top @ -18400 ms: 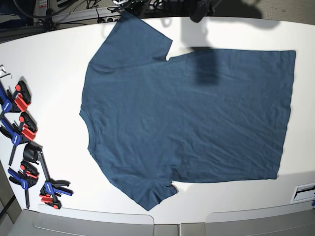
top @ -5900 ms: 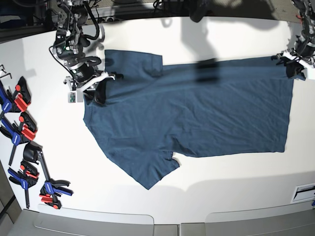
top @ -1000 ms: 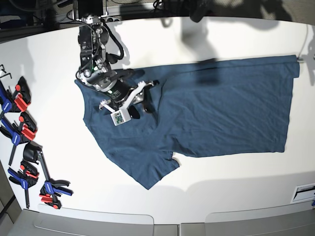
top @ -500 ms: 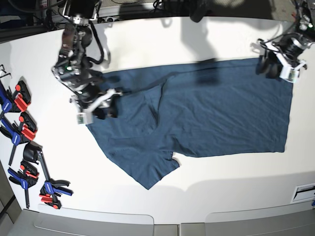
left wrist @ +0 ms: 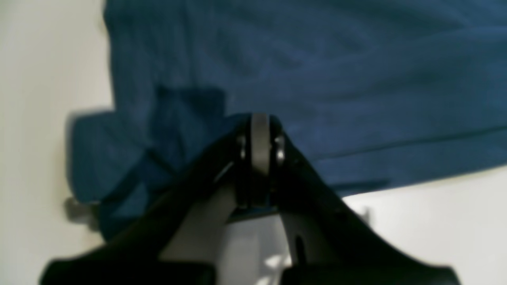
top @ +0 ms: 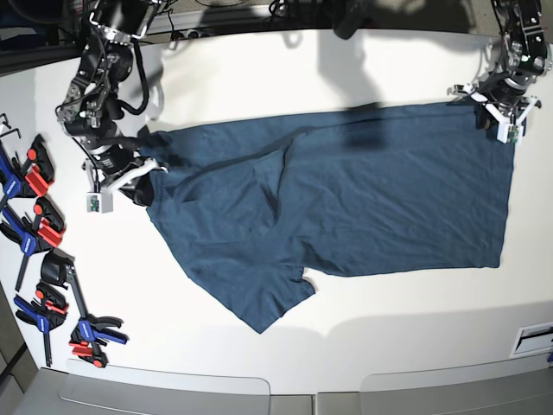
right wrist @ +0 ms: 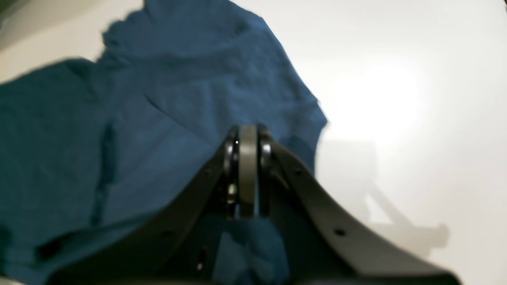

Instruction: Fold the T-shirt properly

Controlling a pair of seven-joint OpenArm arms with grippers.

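At the far left edge of the white table (top: 363, 346) we saw a row of blue-and-red spring clamps (top: 39, 232) lying well apart from the cloth. Next to the right came the right gripper (top: 138, 186), low over the table at the collar end of the plain dark navy-teal short-sleeved cotton T-shirt (top: 346, 207). In its wrist view the right gripper (right wrist: 247, 138) had its jaws pressed flat together, with no gap between them and no cloth visibly between the tips; blue fabric lay beneath and behind them.

The T-shirt lay spread across the middle of the table, collar end to the left and hem to the right. Its far long edge was folded over toward the middle, with the far sleeve doubled inward into a slanted flap, while the near sleeve stuck out flat toward the table's front edge.

At the far right, the left gripper (top: 497, 117) sat at the far hem corner. In its wrist view the left gripper (left wrist: 259, 126) was likewise fully closed over the hem, and we could not tell whether it pinched any fabric.
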